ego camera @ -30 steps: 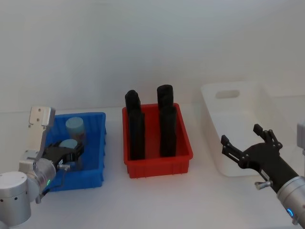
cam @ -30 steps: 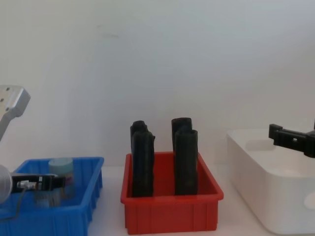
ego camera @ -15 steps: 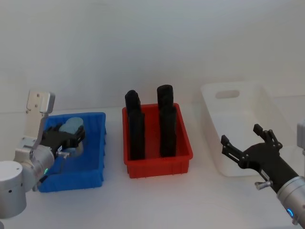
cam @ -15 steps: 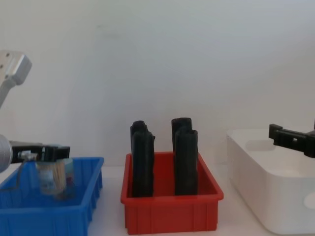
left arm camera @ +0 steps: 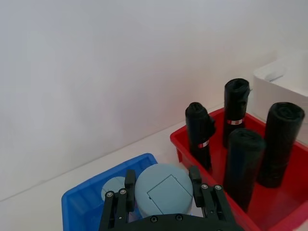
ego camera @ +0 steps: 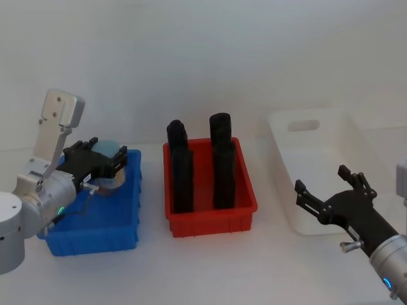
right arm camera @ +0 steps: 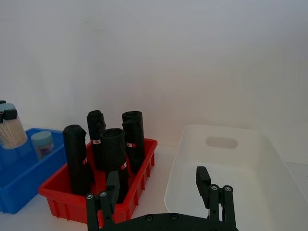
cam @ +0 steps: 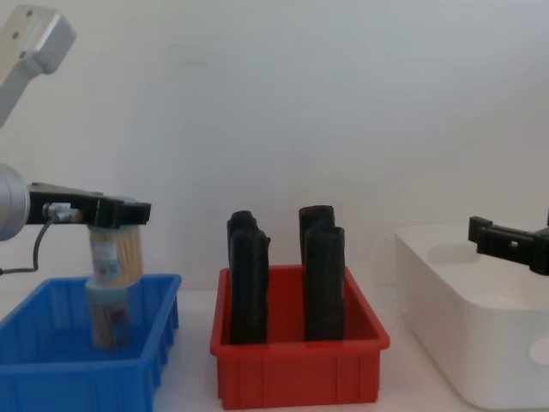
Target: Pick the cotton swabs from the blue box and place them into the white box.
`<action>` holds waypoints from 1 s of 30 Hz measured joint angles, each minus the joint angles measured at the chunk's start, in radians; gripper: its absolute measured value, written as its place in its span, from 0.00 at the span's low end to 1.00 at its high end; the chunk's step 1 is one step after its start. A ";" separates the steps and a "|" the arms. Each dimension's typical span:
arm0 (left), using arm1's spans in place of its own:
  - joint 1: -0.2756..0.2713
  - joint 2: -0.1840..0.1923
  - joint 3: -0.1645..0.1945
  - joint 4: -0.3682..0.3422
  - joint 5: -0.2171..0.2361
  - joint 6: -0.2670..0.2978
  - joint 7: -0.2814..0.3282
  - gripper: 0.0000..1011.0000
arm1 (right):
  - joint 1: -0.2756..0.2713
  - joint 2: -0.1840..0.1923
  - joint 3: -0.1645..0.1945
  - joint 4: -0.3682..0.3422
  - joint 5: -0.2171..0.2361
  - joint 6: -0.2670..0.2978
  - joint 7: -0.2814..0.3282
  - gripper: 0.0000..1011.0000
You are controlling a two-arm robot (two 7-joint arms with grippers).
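My left gripper (ego camera: 95, 162) is shut on one tub of cotton swabs (cam: 114, 253), with a pale blue lid (left arm camera: 162, 190) and tan stems. It holds the tub upright just above the blue box (cam: 86, 369), at that box's far side. A second tub of cotton swabs (cam: 107, 314) stands inside the blue box (ego camera: 95, 216). The white box (ego camera: 324, 165) sits at the far right and nothing shows inside it (right arm camera: 226, 159). My right gripper (ego camera: 324, 185) hangs open at the white box's near left side, holding nothing.
A red bin (ego camera: 210, 203) with several tall black upright rolls (ego camera: 219, 159) stands between the blue box and the white box. A white wall closes off the back of the table.
My left gripper has risen with the swab tub, lifting it from inside the blue box to above its rim and slightly to the right. The right arm has not moved.
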 joint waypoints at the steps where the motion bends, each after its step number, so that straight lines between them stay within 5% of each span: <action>1: 0.001 0.004 0.000 -0.016 0.003 0.012 -0.017 0.66 | 0.000 0.000 0.000 0.000 0.000 0.000 0.000 0.99; 14: 0.003 0.029 0.003 -0.127 0.012 0.097 -0.175 0.66 | 0.000 0.000 0.000 0.000 0.000 0.000 0.000 0.99; 30: -0.012 0.023 0.037 -0.181 -0.008 0.167 -0.367 0.66 | 0.000 0.000 0.000 0.000 0.000 0.000 0.000 0.99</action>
